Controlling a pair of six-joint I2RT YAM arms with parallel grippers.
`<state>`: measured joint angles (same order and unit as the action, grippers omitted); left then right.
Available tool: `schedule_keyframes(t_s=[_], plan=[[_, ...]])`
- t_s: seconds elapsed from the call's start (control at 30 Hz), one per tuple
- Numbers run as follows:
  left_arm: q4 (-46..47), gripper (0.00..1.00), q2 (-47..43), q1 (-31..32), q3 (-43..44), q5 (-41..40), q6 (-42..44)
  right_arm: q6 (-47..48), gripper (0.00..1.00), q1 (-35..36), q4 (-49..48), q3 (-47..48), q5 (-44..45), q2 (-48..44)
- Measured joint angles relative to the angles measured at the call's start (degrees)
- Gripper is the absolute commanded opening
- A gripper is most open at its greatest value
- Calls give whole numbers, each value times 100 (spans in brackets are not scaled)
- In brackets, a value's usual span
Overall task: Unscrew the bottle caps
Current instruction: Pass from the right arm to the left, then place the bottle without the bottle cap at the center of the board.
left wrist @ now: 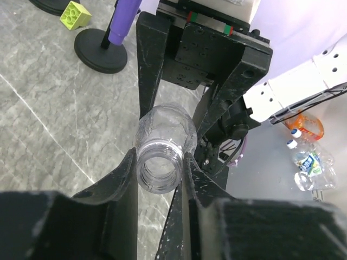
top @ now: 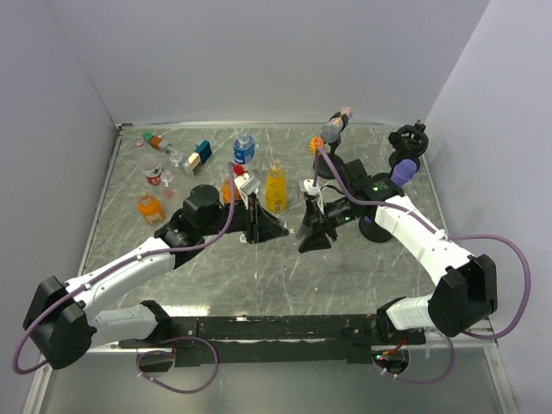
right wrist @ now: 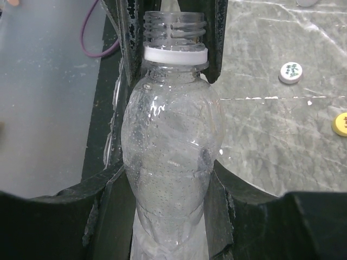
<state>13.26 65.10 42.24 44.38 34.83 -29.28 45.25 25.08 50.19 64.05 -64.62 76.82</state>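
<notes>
A clear bottle (right wrist: 172, 146) hangs level between my two grippers. Its threaded neck (left wrist: 160, 169) is open, with no cap, and a white ring sits below the threads. My right gripper (right wrist: 171, 181) is shut on the bottle's body. My left gripper (left wrist: 161, 169) has a finger pressed on each side of the neck. In the top view the left gripper (top: 263, 226) and right gripper (top: 310, 231) face each other mid-table. A loose white cap (right wrist: 290, 72) and a yellow cap (right wrist: 340, 123) lie on the table.
A tall yellow bottle (top: 276, 188) stands just behind the grippers, with an orange bottle (top: 228, 190) beside it. A blue-label bottle (top: 244, 148), another orange bottle (top: 149, 207), a clear bottle with a red label (top: 153, 177) and toy blocks (top: 201, 155) stand at the back left. A purple stand (top: 402, 171) is at the right.
</notes>
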Motion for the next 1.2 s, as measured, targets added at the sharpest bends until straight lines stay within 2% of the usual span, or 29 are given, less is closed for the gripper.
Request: schedule_keyframes(t_s=[0.03, 0.1, 0.3, 0.5, 0.8, 1.0, 1.13, 1.2], plan=[[-66, 1, -7, 2, 15, -15, 39, -2, 67, 2, 11, 0, 4, 0], [-247, 1, -24, 11, 94, -81, 162, -66, 99, 4, -4, 0, 7, 0], [-1460, 1, -348, 33, 446, -763, 778, -372, 99, -9, -28, 179, 647, -17], [-2861, 1, -387, 35, 1178, -1729, 1360, -597, 99, -540, -118, 662, 1552, -376], [-4319, 1, 1259, 216, 2903, -2876, 1762, -820, 99, -975, -363, 175, 1912, -1582], [-4992, 2, 2258, 509, 3687, -3576, 1884, -892, 99, -1163, -396, -118, 1888, -1655], [-5123, 17, 2645, 697, 4028, -3947, 1941, -929, 99, -1224, -407, -149, 1843, -1659], [-5139, 28, 2719, 767, 4096, -4085, 1939, -942, 99, -1237, -415, -151, 1827, -1661]])
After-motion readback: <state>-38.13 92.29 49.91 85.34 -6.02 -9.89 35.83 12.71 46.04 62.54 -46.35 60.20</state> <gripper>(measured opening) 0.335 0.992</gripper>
